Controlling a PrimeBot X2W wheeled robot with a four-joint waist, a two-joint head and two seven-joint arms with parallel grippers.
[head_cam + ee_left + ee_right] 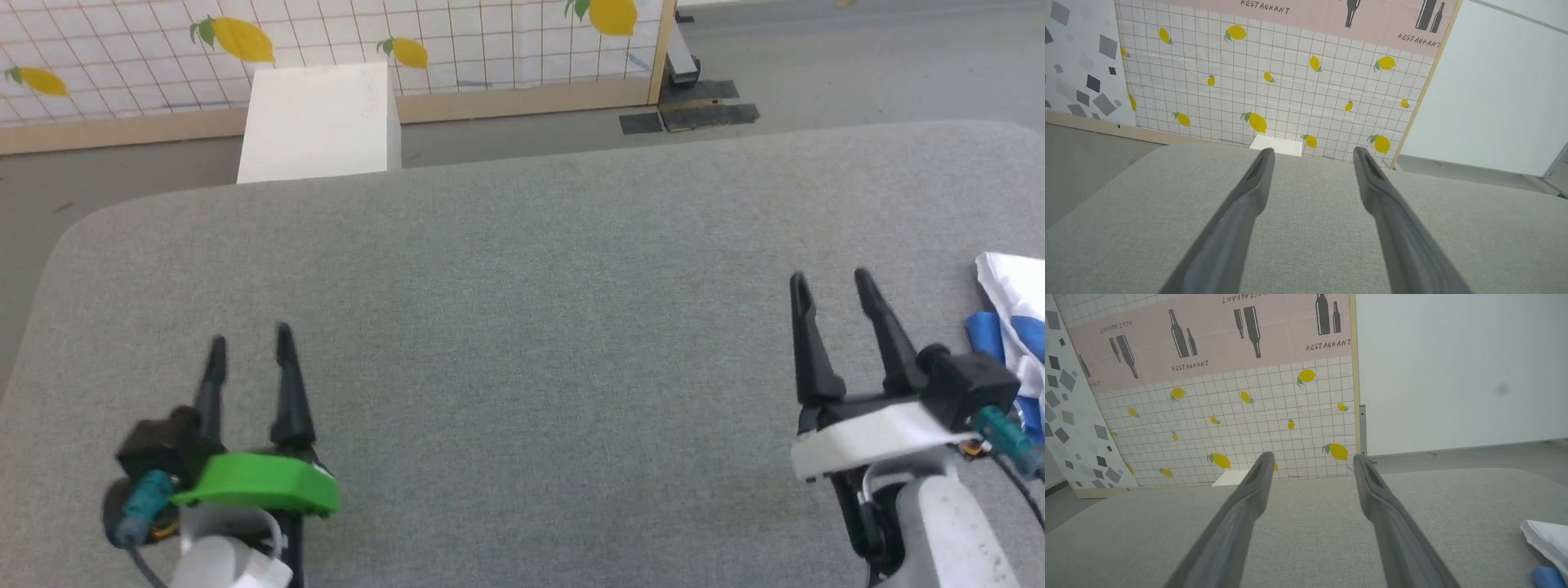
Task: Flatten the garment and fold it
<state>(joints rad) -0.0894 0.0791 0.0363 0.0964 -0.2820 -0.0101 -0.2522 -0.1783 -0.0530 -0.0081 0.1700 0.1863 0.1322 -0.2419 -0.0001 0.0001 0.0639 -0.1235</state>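
judging from how things lie, you are at the very end. the garment (pixel 1011 286) lies folded, white cloth over blue. it is on the outer side of the right gripper (pixel 830 279), just beside its wrist, behind the fingertips and apart from the fingers. it is already folded, so nothing of the job is left. you only need to bring the empty hands back to rest and close them.

the right gripper's fingers are spread with nothing between them. the left gripper (pixel 250 336) is likewise released and empty, its fingers parted over bare cushion, well apart from the garment.

the head view gives you both grippers at once, but the garment runs off its right edge, so you cannot tell how large it is. the right wrist view puts a white corner and a scrap of blue low and to the right of its fingers, and it shows bare cushion between and ahead of the tips. the left wrist view looks along its parted fingers toward the white box (pixel 1276 145) beyond the cushion's far edge.
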